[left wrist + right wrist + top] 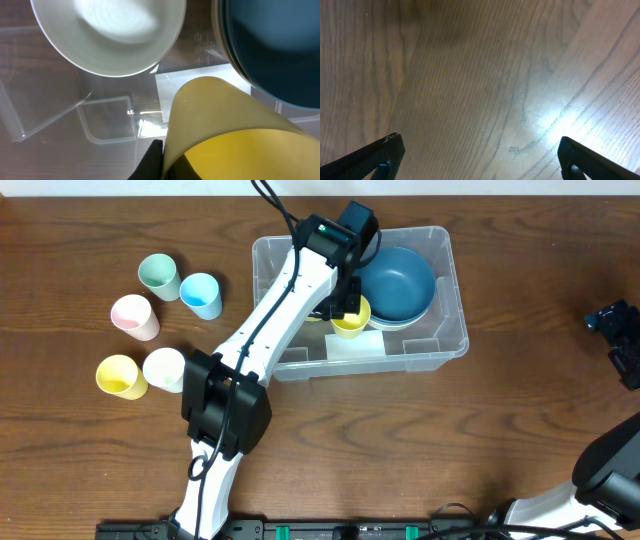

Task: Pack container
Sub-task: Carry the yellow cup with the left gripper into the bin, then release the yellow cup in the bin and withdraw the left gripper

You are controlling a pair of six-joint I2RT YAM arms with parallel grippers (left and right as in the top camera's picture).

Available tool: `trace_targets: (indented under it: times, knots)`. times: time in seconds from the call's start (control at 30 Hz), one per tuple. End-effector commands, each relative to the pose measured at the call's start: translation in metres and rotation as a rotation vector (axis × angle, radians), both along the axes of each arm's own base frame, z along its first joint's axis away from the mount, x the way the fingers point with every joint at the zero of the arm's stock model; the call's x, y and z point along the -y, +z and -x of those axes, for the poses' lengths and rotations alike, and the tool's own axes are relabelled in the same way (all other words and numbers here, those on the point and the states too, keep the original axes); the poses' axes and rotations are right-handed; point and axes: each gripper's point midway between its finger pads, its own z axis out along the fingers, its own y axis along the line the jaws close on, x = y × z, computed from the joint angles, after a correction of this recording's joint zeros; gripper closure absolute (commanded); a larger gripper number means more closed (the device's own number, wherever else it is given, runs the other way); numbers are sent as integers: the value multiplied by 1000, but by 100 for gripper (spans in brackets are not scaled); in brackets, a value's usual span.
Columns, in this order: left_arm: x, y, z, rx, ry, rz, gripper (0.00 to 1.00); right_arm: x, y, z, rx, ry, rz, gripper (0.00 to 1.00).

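Note:
The container [432, 352] is a large clear bin at the centre back of the table. It holds a blue bowl [400, 282] stacked on a paler one. My left gripper [345, 305] is inside it, shut on the wall of a yellow cup [351, 320]. In the left wrist view the yellow cup [225, 125] fills the lower right, above the container's clear base [105, 120] and white label [192, 82]. A white bowl [110, 35] and the blue bowl [275, 45] sit beyond. My right gripper [615, 320] is open and empty at the far right.
Several small cups stand on the table left of the container: green [158, 276], blue [201, 295], pink [134, 316], yellow [120, 376] and white [165, 369]. The right wrist view shows only bare wood table [480, 75] between the open fingers [480, 160].

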Motion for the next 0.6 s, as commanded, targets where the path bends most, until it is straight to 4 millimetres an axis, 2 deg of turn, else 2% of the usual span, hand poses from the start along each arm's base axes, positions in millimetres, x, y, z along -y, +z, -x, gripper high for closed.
trace_targets:
  times: [0.0, 0.57]
  knots:
    - [3, -21, 3, -57, 29, 6, 94, 2, -1, 2, -7, -18, 5, 1]
    - [2, -54, 11, -105, 58, 1, 94, 2, -1, 2, -7, -18, 5, 1]
